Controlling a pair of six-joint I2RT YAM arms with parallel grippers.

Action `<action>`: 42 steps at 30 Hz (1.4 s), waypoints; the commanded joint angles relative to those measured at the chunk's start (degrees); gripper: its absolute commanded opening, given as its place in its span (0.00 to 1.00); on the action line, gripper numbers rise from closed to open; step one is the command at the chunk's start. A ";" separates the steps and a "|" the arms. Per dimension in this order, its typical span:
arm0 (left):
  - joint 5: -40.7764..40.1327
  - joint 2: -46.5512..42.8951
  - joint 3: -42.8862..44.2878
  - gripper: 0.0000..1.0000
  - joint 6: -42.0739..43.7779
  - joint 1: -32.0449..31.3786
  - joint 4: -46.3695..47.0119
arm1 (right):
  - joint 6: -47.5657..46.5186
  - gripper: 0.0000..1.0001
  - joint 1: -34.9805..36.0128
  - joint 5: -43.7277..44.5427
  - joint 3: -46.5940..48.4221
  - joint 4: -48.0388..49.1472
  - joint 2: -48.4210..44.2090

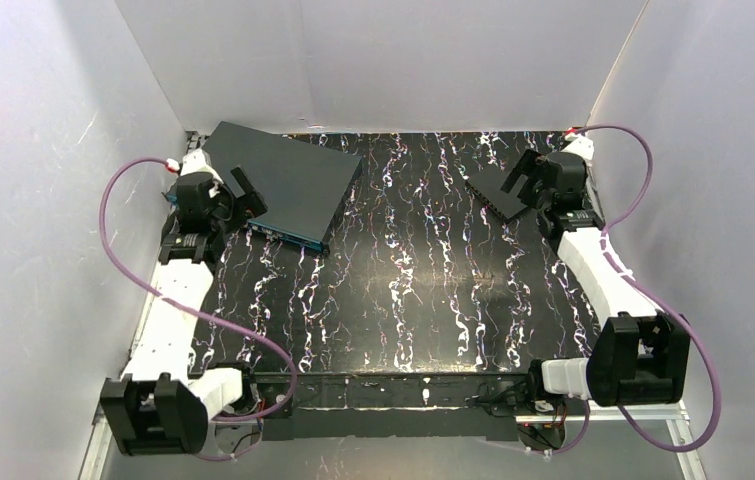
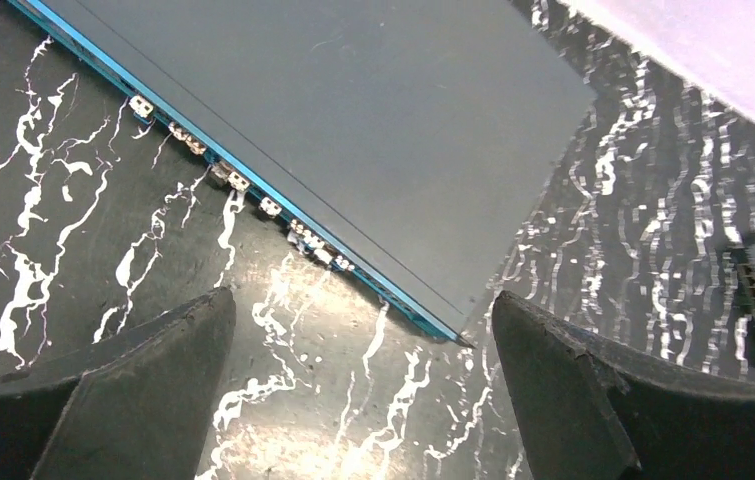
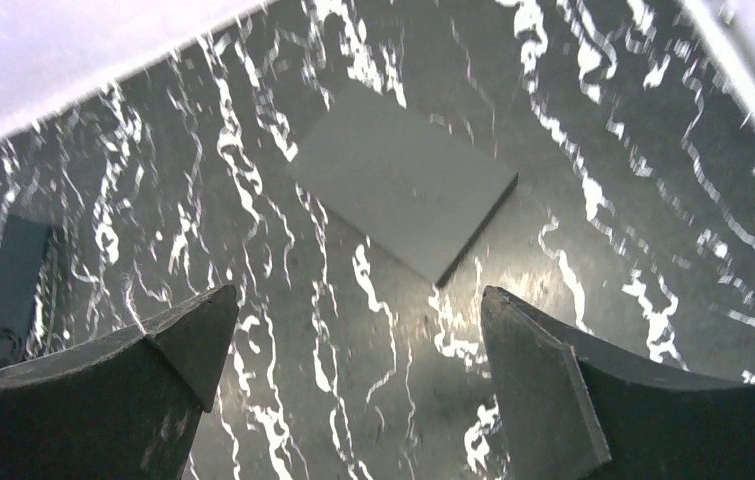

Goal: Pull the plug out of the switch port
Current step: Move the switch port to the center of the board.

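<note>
**Fingers spread wide over switch, plug not yet touched**

Fingers of the left gripper stand wide apart and hold nothing, hovering above the near, port-side edge of the switch. Those of the right gripper are equally wide and empty at the far right corner. The black, white-veined table carries two boxes. The switch, a large flat dark grey slab, lies skewed in the far left corner, its teal-blue edge turned toward the table's near side. The small black box lies flat near the far right corner, under the right gripper and well apart from the switch. A row of small pale connectors runs along the teal edge. Which of them is the plug cannot be told from these views, and no cable shows.

The likeliest trouble is a poor grip. The target is tiny and sits close among its neighbours, so wide fingers may close on the casing or on the wrong port. The switch also rests loose on a glossy surface with nothing bracing it, so a pull could drag the whole box instead of freeing the plug.
</note>
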 commanded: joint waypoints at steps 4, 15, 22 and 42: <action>8.86 -10.00 -0.44 0.99 -6.04 -0.02 -5.69 | 5.01 1.00 -0.31 -5.50 2.68 -9.88 3.48; 15.28 -12.38 -1.96 0.99 -17.61 0.02 -18.99 | -1.90 1.00 4.56 -22.81 4.15 -8.52 10.94; 19.06 -14.88 -6.74 0.99 -23.14 0.10 -19.21 | -8.87 1.00 16.37 -26.27 7.76 -6.88 18.99; 19.78 -17.25 -2.79 0.99 -21.24 0.06 -25.70 | -14.92 0.79 45.72 -24.69 39.07 -10.48 52.45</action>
